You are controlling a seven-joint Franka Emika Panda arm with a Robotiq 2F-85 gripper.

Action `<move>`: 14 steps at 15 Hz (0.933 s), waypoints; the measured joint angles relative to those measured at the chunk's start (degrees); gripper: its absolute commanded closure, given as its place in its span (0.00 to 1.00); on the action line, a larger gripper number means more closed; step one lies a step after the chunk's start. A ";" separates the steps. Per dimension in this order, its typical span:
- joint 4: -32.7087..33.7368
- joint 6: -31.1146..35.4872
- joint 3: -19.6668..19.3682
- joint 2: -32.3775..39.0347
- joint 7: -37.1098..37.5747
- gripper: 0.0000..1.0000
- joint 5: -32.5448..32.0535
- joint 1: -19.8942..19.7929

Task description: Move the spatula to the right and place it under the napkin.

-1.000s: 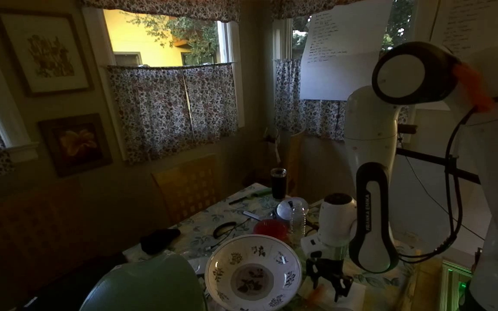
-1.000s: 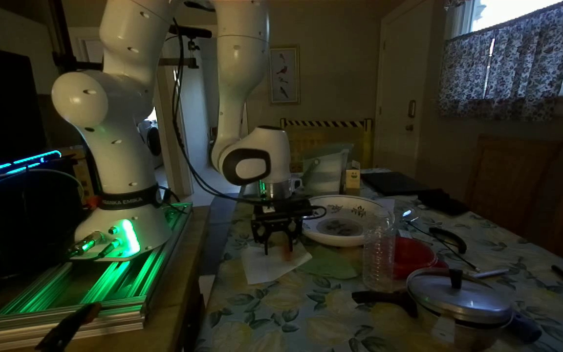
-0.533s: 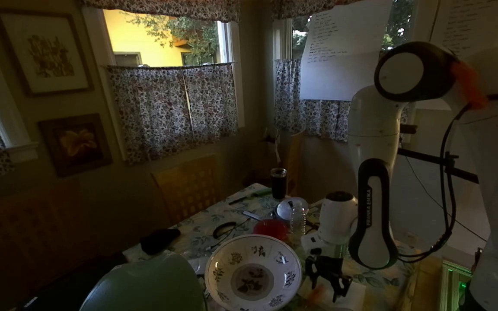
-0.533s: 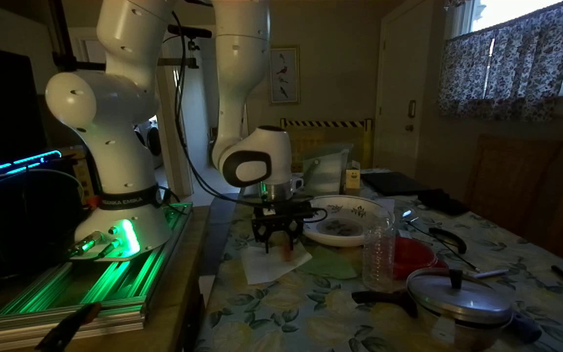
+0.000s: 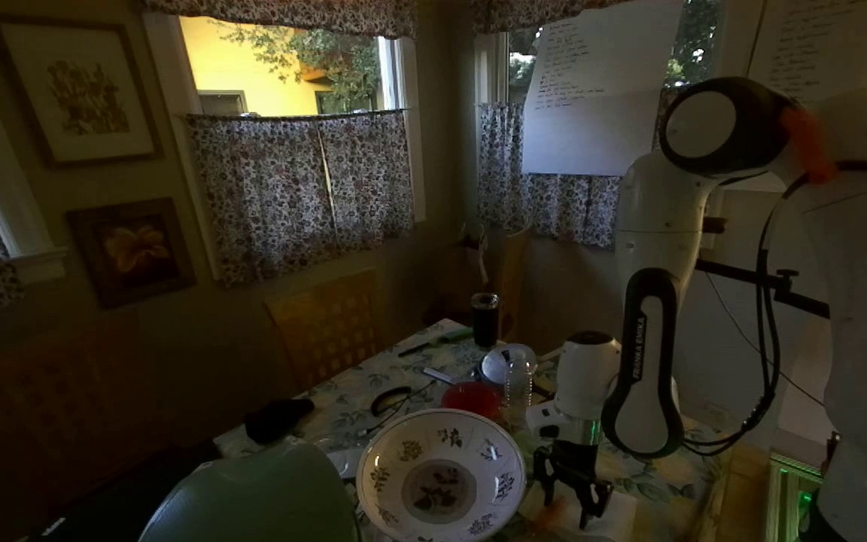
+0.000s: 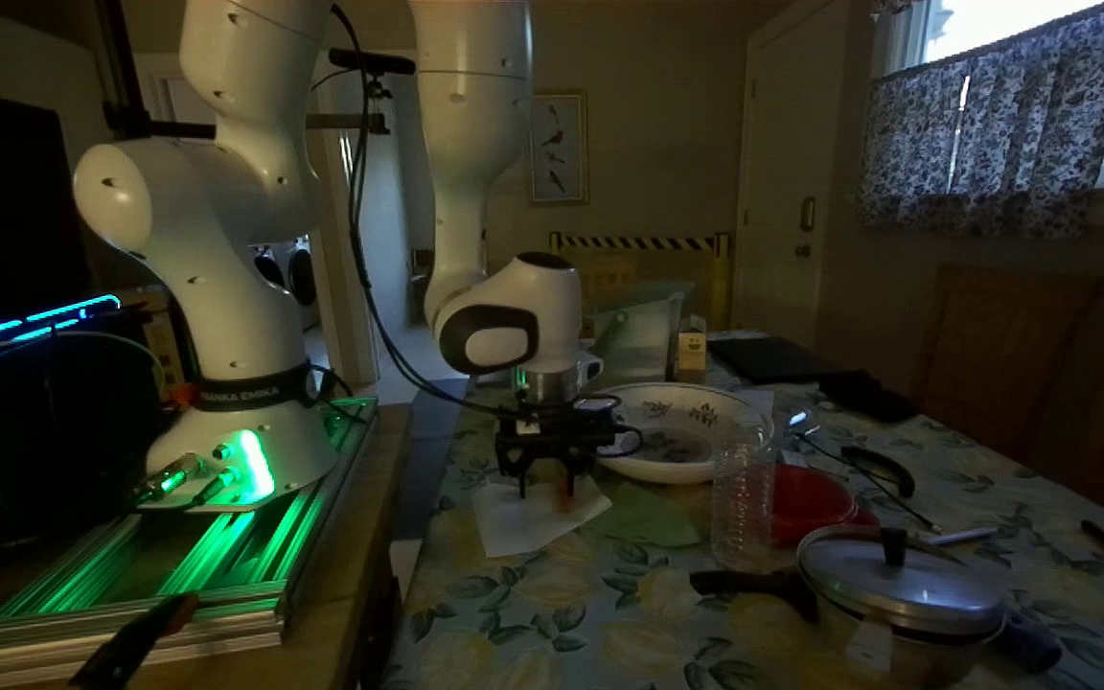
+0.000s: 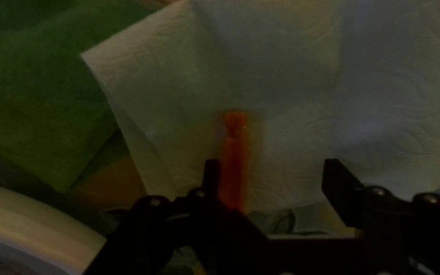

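Note:
The napkin (image 7: 296, 76) is a white sheet lying flat on the table; it also shows in both exterior views (image 5: 620, 519) (image 6: 518, 527). A narrow orange bar (image 7: 234, 160), seemingly the spatula's handle, lies over it in the wrist view. It is a blurred orange patch in both exterior views (image 5: 550, 515) (image 6: 564, 498). The gripper hides its lower end, and I see no blade. My gripper (image 7: 272, 164) is open and points down above the napkin, also in both exterior views (image 5: 567, 512) (image 6: 546, 493). The bar is between its fingers, nearer the picture-left one, not gripped.
A big patterned bowl (image 6: 614, 463) stands close beside the gripper. A green cloth (image 6: 653, 517) lies against the napkin. A clear bottle (image 6: 742, 537), a red bowl (image 6: 811, 506) and a lidded pot (image 6: 897, 599) stand further along the floral tablecloth (image 6: 648, 632).
The arm's upper links have shifted back and the hand has turned or moved slightly. The fingers stay open over nearly the same spot. Napkin and orange bar look unmoved.

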 measured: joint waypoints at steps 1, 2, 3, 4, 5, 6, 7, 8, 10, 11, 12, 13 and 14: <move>0.23 -0.58 0.90 0.16 -0.08 0.30 0.00 -1.37; 0.52 -1.25 1.80 0.35 -0.21 0.36 0.00 -2.73; 0.79 -1.93 2.67 0.49 -0.41 0.39 0.00 -4.03; 1.02 -2.55 3.52 0.59 -0.70 0.48 0.02 -5.25; 1.22 -3.05 4.33 0.66 -1.09 0.51 0.05 -6.40; 1.35 -3.54 5.06 0.67 -1.45 0.53 0.10 -7.40; 1.42 -4.02 5.75 0.67 -1.91 0.63 0.18 -8.33; 1.47 -4.50 6.39 0.67 -2.28 0.66 0.24 -9.12; 1.49 -5.08 7.23 0.67 -2.90 0.66 0.36 -10.18; 1.49 -5.42 7.53 0.67 -3.24 0.63 0.45 -10.51; 1.49 -5.79 7.69 0.67 -3.60 0.61 0.51 -10.66; 1.50 -6.15 7.75 0.67 -3.96 0.59 0.60 -10.70; 1.51 -6.57 7.80 0.67 -4.25 0.57 0.67 -10.71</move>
